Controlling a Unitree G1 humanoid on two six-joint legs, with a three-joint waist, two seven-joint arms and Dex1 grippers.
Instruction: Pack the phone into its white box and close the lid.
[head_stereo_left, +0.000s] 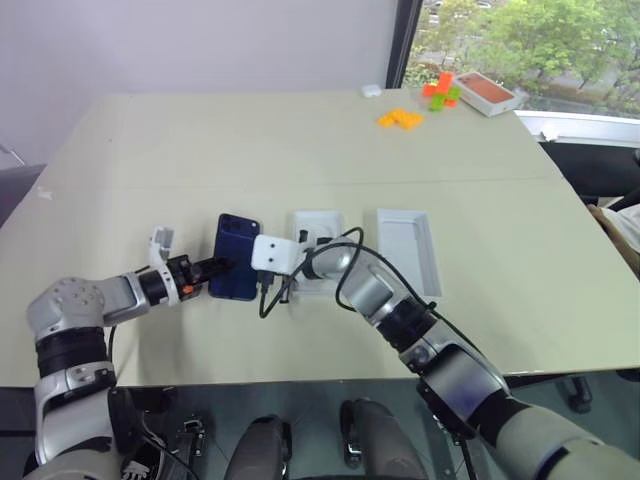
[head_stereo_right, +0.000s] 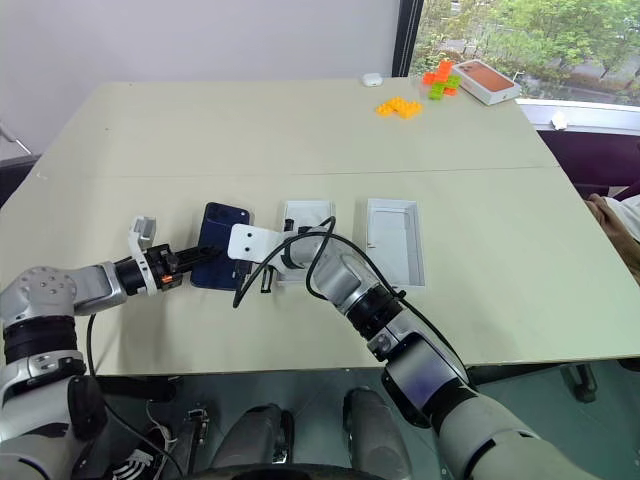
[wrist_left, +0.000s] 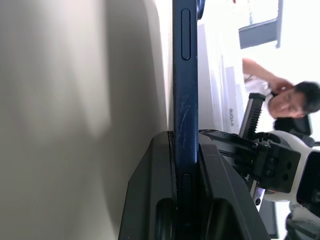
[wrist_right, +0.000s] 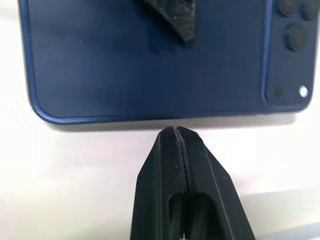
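Note:
The dark navy phone (head_stereo_left: 236, 250) is back up at the table's near left, its camera cluster at the far corner. My left gripper (head_stereo_left: 222, 266) is shut on the phone's left edge; in the left wrist view the phone (wrist_left: 185, 75) sits edge-on between the two fingers (wrist_left: 150, 200). My right gripper (wrist_right: 175, 132) is shut with nothing in it, its tips right at the phone's (wrist_right: 150, 60) right edge. The white box (head_stereo_left: 318, 222) lies just right of the phone, partly hidden by my right arm. The lid (head_stereo_left: 410, 245) lies inside up further right.
At the far right corner stand an orange-topped box (head_stereo_left: 487, 92), orange and green bricks (head_stereo_left: 400, 118) and a small white object (head_stereo_left: 370, 90). A person's sleeve (head_stereo_left: 622, 225) shows at the table's right edge. A black cable (head_stereo_left: 345, 265) loops over my right wrist.

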